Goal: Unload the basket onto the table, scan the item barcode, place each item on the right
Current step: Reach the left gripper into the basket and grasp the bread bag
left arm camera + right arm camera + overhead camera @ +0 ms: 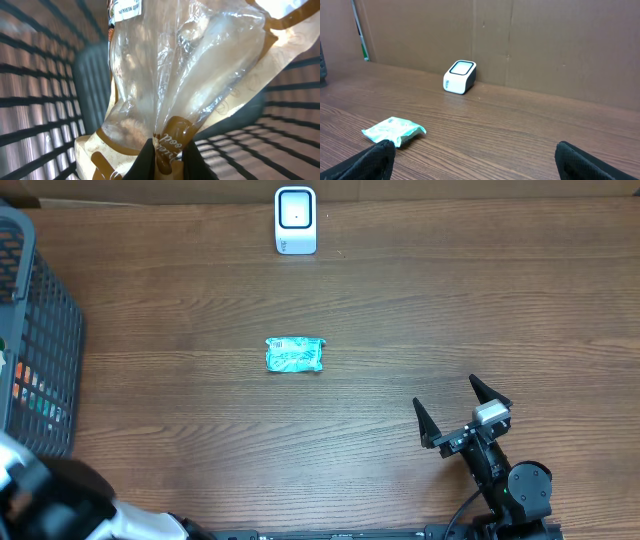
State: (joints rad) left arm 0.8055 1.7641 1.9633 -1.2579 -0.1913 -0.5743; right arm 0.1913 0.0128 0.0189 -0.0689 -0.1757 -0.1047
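In the left wrist view my left gripper (168,161) is above the dark mesh basket (40,100). It is shut on the brown lower edge of a clear and cream plastic bag (165,75) with a white label at its top. Seen from overhead, only the blurred left arm (45,500) shows by the basket (45,330). The white barcode scanner (295,220) stands at the table's far edge, also in the right wrist view as the scanner (460,76). My right gripper (458,410) hovers open and empty at the near right.
A teal packet (294,354) lies flat mid-table, seen as the packet (394,131) just ahead of my right gripper's left finger. A cardboard wall (545,45) backs the table. The basket holds other coloured items (35,395).
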